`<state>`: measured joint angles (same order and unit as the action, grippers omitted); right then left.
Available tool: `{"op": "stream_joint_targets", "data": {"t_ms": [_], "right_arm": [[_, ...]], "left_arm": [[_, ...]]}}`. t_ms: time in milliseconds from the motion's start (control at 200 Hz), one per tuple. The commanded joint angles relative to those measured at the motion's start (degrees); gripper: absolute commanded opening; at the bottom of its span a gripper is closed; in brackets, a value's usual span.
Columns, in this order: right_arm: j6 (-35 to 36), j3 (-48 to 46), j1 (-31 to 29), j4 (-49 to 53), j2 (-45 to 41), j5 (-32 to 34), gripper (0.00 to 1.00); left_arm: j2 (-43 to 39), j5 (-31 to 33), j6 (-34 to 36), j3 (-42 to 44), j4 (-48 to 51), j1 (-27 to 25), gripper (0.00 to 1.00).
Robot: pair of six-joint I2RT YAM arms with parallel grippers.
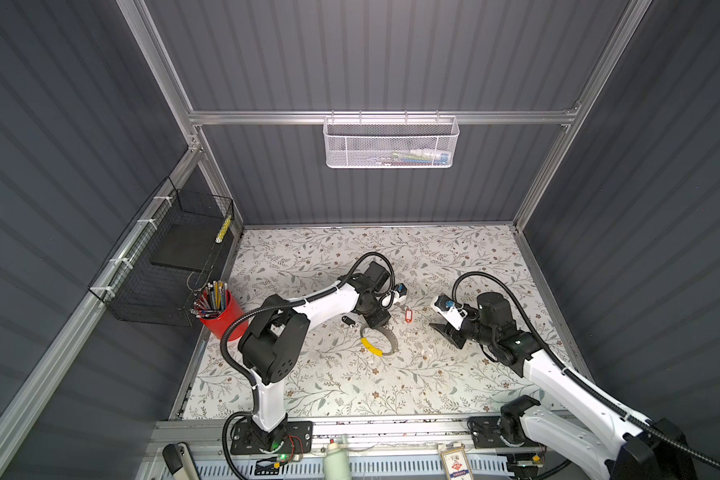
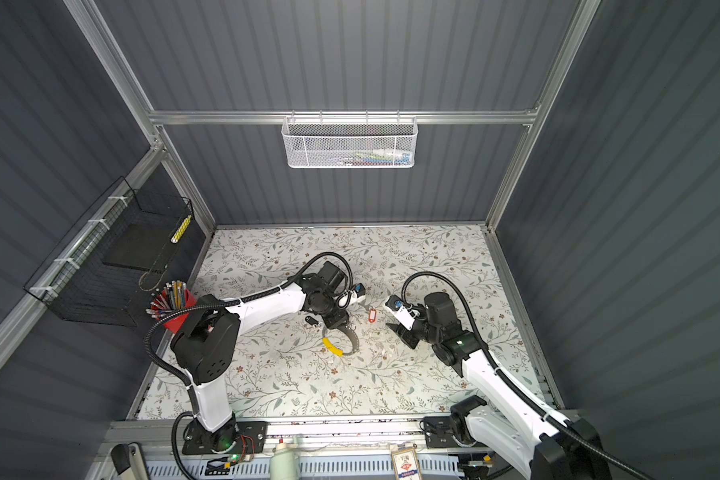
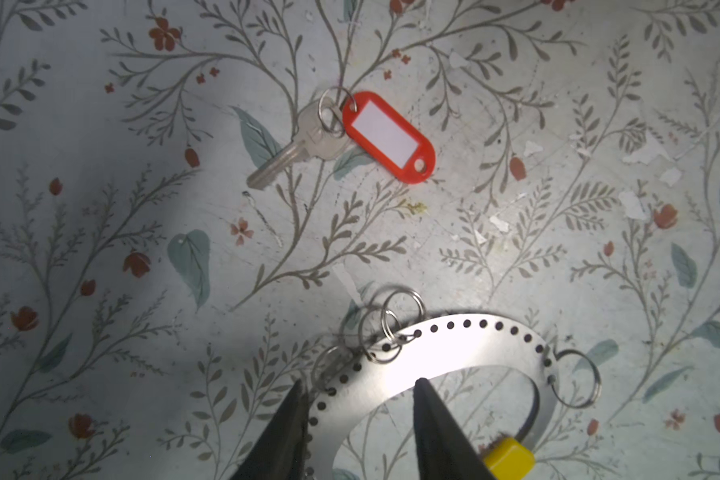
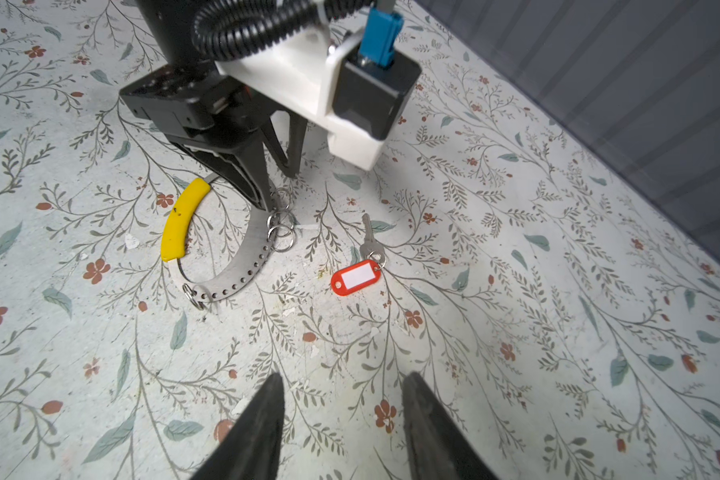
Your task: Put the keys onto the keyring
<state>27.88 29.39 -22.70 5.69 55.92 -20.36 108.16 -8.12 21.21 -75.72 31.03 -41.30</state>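
Keyring (image 3: pixel 454 349) straddled by left gripper (image 3: pixel 361 382), grip unclear; right gripper (image 4: pixel 344 376) parted, empty.

The keyring (image 3: pixel 454 353), a flat grey metal hoop pierced with a row of small holes and closed by a curved yellow plastic segment (image 4: pixel 184 220), lies flat on the floral surface (image 3: pixel 100 208). Several small wire rings (image 3: pixel 385 332) hang from its holes. The red-tagged key (image 3: pixel 300 149), silvery with a white-labelled oval tag, lies flat near it, apart. The black-tagged key (image 1: pixel 348 321) lies near the hoop's other side.
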Motion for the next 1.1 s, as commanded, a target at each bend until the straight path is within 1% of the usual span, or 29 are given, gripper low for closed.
{"op": "stream_joint_targets", "data": {"t_ms": [0, 90, 175, 415, 665, 905, 940, 965, 1091], "right_arm": [[-1.1, 1.6, -0.2, -1.3, 1.9, 0.5, 0.48], [-0.9, 1.7, -0.2, -1.8, 3.2, 0.5, 0.48], [-0.4, 1.8, -0.2, -2.1, 4.0, 0.5, 0.48], [0.1, 2.0, -0.1, -2.8, 5.9, 0.2, 0.46], [0.0, 2.2, -0.1, -3.0, 7.2, -0.2, 0.45], [-0.3, 2.4, -0.1, -3.3, 7.9, -0.9, 0.43], [-0.3, 2.5, -0.1, -3.2, 7.9, -0.9, 0.43], [-0.3, 2.6, -0.1, -3.3, 9.5, -0.9, 0.43], [-0.2, 2.9, -0.1, -3.5, 10.2, -1.3, 0.43]], "left_arm": [[0.9, 1.0, -2.4, -1.8, 1.3, 1.6, 0.41], [2.1, 0.1, -2.4, -3.4, 3.1, 3.6, 0.39], [2.4, -0.5, -1.7, -3.1, 3.3, 4.4, 0.37], [4.6, -2.3, 0.4, -3.1, 4.7, 4.9, 0.34], [7.1, -3.4, 1.6, -4.4, 4.9, 5.7, 0.34], [7.5, -6.4, 1.7, -4.8, 4.3, 5.7, 0.31], [7.5, -6.4, 1.6, -4.7, 4.3, 5.8, 0.31], [7.5, -6.4, 1.8, -4.8, 4.3, 5.7, 0.31], [7.5, -6.6, 2.2, -4.8, 4.5, 5.7, 0.31]]}}
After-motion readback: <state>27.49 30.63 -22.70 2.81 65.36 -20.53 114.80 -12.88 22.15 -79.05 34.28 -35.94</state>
